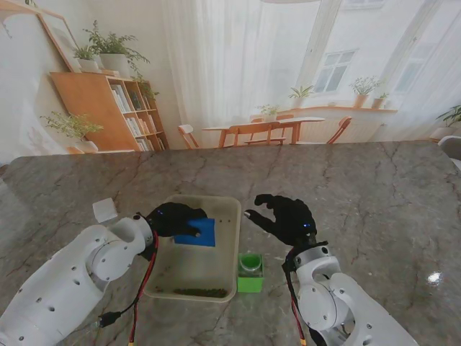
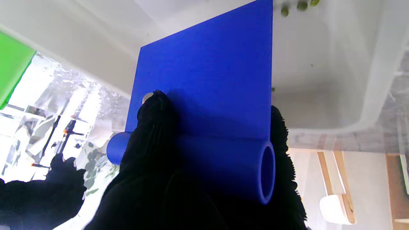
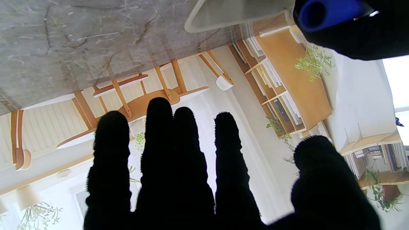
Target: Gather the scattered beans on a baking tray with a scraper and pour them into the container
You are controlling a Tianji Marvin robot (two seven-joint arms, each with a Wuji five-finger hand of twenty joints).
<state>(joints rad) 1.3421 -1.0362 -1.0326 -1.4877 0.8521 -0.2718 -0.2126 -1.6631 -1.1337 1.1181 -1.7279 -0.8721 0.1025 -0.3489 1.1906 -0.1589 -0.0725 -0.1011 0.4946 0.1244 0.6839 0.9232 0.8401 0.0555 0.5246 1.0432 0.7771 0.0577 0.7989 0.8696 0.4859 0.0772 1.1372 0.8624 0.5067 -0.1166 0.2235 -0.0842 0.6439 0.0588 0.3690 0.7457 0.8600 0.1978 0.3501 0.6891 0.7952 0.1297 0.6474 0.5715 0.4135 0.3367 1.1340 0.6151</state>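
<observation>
A pale baking tray (image 1: 229, 210) lies on the marble table in front of me. Green beans (image 1: 200, 292) form a line along its near edge; a few loose beans (image 2: 297, 5) show near the scraper blade in the left wrist view. My left hand (image 1: 173, 218) is shut on the blue scraper (image 1: 198, 231), gripping its round handle (image 2: 223, 166), the flat blade (image 2: 207, 73) over the tray's left middle. A green container (image 1: 250, 272) stands just right of the tray's near right corner. My right hand (image 1: 287, 218) hovers open beside the tray's right rim, fingers (image 3: 159, 153) spread, holding nothing.
A small white block (image 1: 105, 210) lies on the table left of the tray. The marble table (image 1: 374, 194) stretches far to the right and back. Red and black cables (image 1: 141, 288) hang from my left wrist near the tray's left side.
</observation>
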